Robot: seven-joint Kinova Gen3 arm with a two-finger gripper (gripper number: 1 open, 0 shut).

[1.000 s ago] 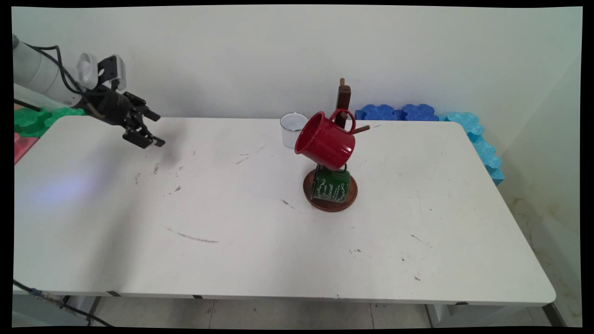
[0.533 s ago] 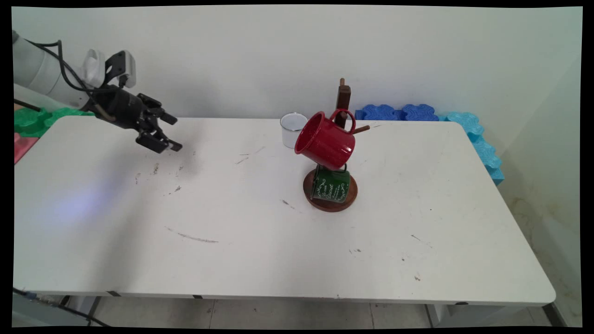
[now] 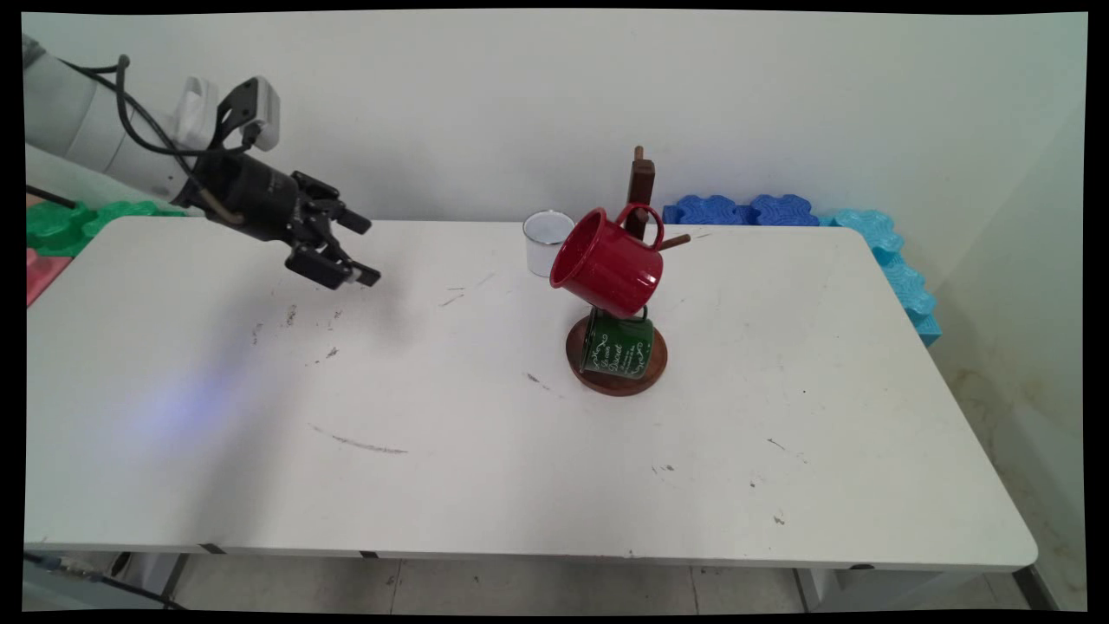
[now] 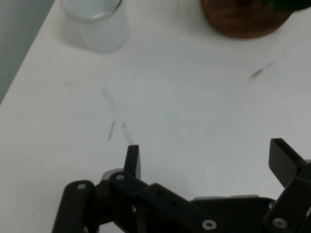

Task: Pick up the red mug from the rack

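Note:
My gripper (image 3: 364, 250) hangs open and empty above the table's far left part, pointing right toward the mugs. Its two black fingers (image 4: 132, 160) stand wide apart in the hand view, with bare table between them. A white mug (image 3: 546, 242) stands on the table near the back edge; in the hand view the white mug (image 4: 97, 24) is at the top left. A red mug (image 3: 608, 262) hangs tilted on a dark wooden mug stand (image 3: 642, 186). A green mug (image 3: 617, 345) with white lettering hangs low over the stand's round base (image 3: 660, 364), seen as the brown base (image 4: 238, 19) at the hand view's top.
Blue foam blocks (image 3: 745, 211) lie along the wall behind the table's right end, and lighter blue ones (image 3: 901, 277) run down its right side. Green foam pieces (image 3: 61, 221) and a red one (image 3: 39, 273) sit at the left edge. Dark scuffs (image 3: 364, 445) mark the white table (image 3: 485, 485).
The arm has carried the open gripper steadily to the right, toward the mugs. The mugs and stand have not moved.

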